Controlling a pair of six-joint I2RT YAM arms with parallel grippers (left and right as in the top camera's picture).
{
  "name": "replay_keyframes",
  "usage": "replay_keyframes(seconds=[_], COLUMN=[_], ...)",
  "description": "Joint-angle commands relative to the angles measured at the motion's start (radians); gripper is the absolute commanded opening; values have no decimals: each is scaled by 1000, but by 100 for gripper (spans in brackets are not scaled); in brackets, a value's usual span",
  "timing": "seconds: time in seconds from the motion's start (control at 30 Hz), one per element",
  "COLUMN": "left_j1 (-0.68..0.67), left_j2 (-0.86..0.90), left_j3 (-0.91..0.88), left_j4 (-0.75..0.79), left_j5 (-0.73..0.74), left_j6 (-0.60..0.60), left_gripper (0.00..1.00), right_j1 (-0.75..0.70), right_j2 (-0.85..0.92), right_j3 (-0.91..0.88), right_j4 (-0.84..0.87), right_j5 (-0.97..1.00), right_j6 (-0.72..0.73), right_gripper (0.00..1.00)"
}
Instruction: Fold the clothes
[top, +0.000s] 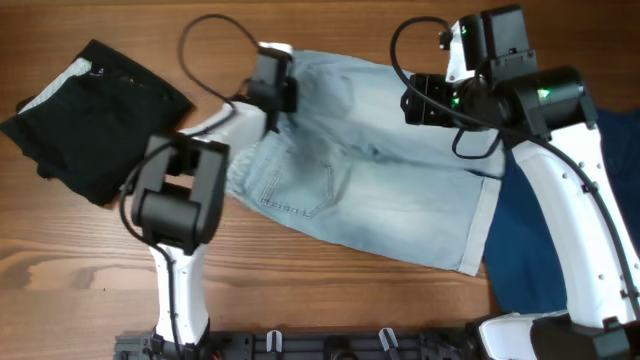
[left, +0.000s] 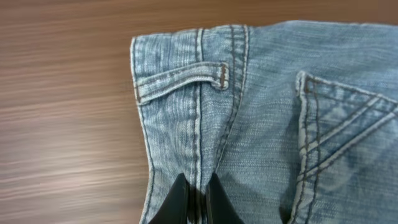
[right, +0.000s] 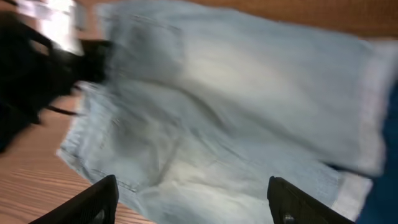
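The pale blue denim shorts (top: 380, 190) lie spread flat in the middle of the table, cuffed hem to the right. My left gripper (top: 272, 100) is at their upper left waistband corner. In the left wrist view its fingers (left: 197, 198) are shut on the denim seam (left: 199, 124) below a belt loop. My right gripper (top: 415, 100) hovers above the shorts' upper right part. In the blurred right wrist view its fingers (right: 193, 199) are wide open and empty over the denim (right: 236, 93). A black garment (top: 95, 115) lies at the far left. A royal-blue top (top: 545, 240) lies under the right arm.
The table is bare wood (top: 80, 270) around the clothes. A black cable (top: 205, 45) loops above the left gripper. The arm bases stand along the front edge (top: 330, 345).
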Motion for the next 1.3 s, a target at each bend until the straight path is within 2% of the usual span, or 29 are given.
replay_keyframes(seconds=[0.0,0.1,0.13,0.2,0.27,0.33,0.4,0.43,0.47,0.5,0.57,0.6,0.7,0.87,0.9,0.93,0.97,1.07,1.1,1.13,1.2,1.27], left_j1=[211,279,293,311,312,309,306,306,306,306,306,306,306,306,306,307,310,332,346,369,414,447], left_j2=[56,39,28,-18,-77,-140,-206,-244,-279,-320,-397,-432,-549,-646,-647,-647,-639,-626,-622,-615,-608,-607], left_j3=[56,117,132,147,147,147,147,147,147,147,147,147,147,147,147,147,147,147,146,144,113,45], left_j4=[-114,-213,-235,-256,-257,-262,-288,-311,-339,-377,-457,-499,-649,-861,-901,-943,-1004,-1123,-1156,-1189,-1217,-1214], left_j5=[-90,1,34,119,167,186,186,186,186,186,185,185,185,185,185,185,185,184,181,181,182,182], left_j6=[-45,-45,-45,-43,-43,-43,-43,-44,-44,-44,-43,-43,-43,-43,-43,-44,-44,-44,-45,-45,-104,-119], left_gripper=[4,4,7,21,45,63,72,74,75,75,75,75,76,81,86,99,100,100,100,100,100,100], right_j1=[-10,-41,-56,-101,-123,-132,-132,-136,-142,-154,-188,-209,-303,-492,-526,-564,-603,-675,-679,-671,-631,-566], right_j2=[76,129,150,209,257,313,371,401,427,458,513,534,595,629,628,628,627,591,559,531,491,472], right_j3=[-57,-93,-102,-119,-129,-140,-150,-153,-153,-153,-153,-153,-154,-154,-154,-153,-149,-124,-124,-124,-125,-125], right_j4=[-13,-9,-6,-1,3,7,15,29,44,62,77,74,74,111,116,119,118,103,98,84,61,40], right_j5=[73,107,107,97,60,11,24,51,69,74,74,79,81,81,81,80,38,-319,-444,-485,-492,-461], right_j6=[74,149,164,166,102,34,27,27,27,28,43,57,57,45,43,35,27,-201,-278,-319,-362,-361], right_gripper=[77,79,79,77,70,64,64,62,50,45,20,13,4,4,4,4,4,4,11,22,43,57])
